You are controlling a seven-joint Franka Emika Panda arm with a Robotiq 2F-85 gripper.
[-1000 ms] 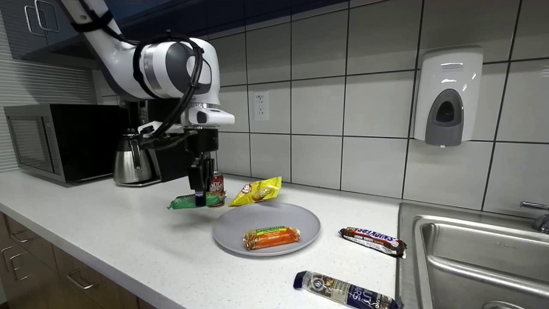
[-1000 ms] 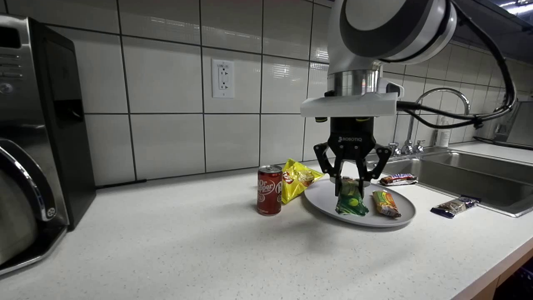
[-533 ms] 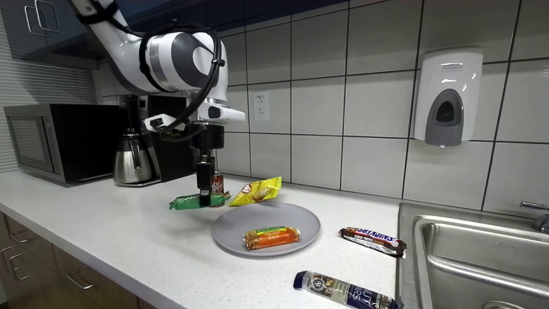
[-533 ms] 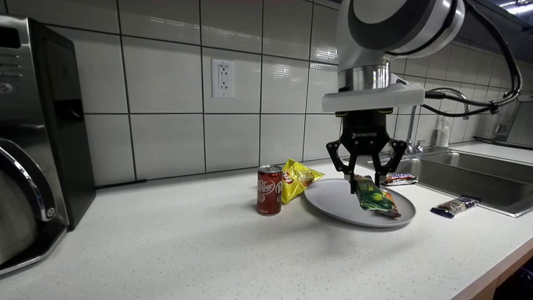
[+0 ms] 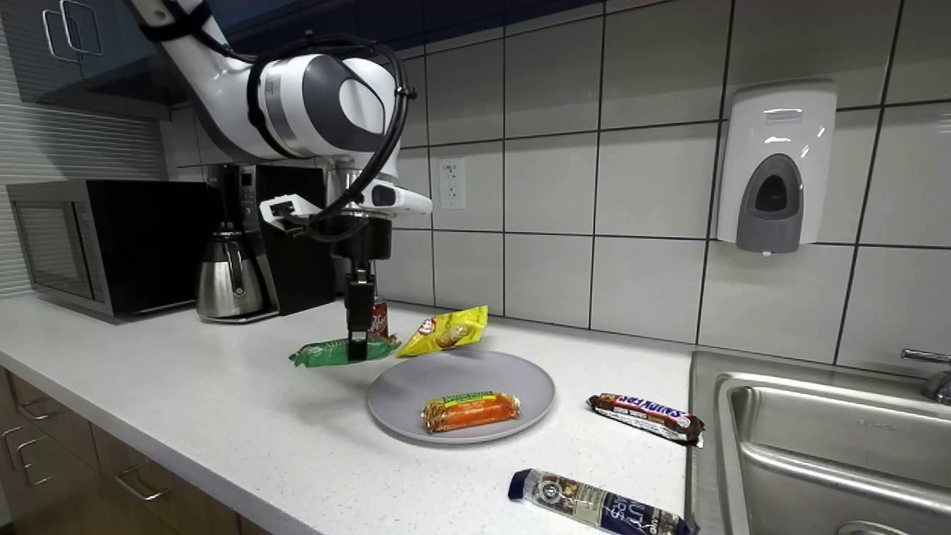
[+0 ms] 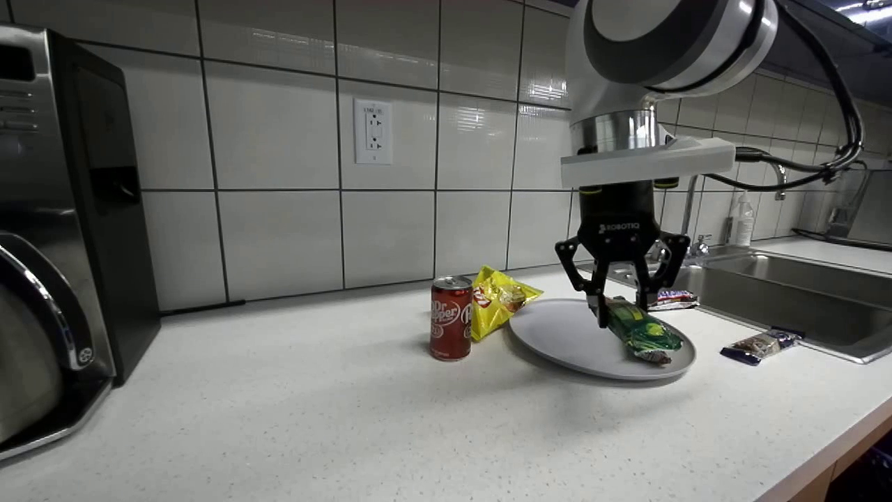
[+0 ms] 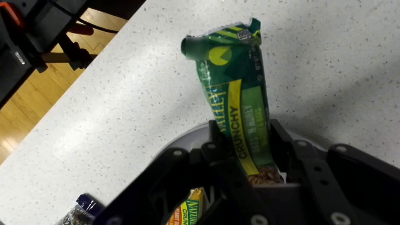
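My gripper [image 5: 358,348] is shut on a green-wrapped granola bar [image 5: 321,354] and holds it above the counter. In the other views the gripper [image 6: 622,312] also has the green bar [image 6: 648,336] between its fingers. In the wrist view the bar [image 7: 231,75] sticks out past the fingertips [image 7: 243,126]. A grey round plate [image 5: 401,383] lies near and below the gripper; its rim also shows in the wrist view [image 7: 184,139]. An orange-wrapped granola bar [image 5: 472,411] lies on the plate. In an exterior view the green bar hides most of it [image 6: 656,358].
A red soda can [image 6: 451,319] and a yellow snack bag [image 6: 496,301] stand by the plate near the wall. A Snickers bar [image 5: 648,417] and a blue-ended nut bar [image 5: 587,499] lie before the sink [image 5: 817,438]. A coffee maker [image 6: 90,181] stands farther off.
My gripper has moved to the right in an exterior view, with the green bar held in it. The bar has turned and now overlaps the orange bar in an exterior view.
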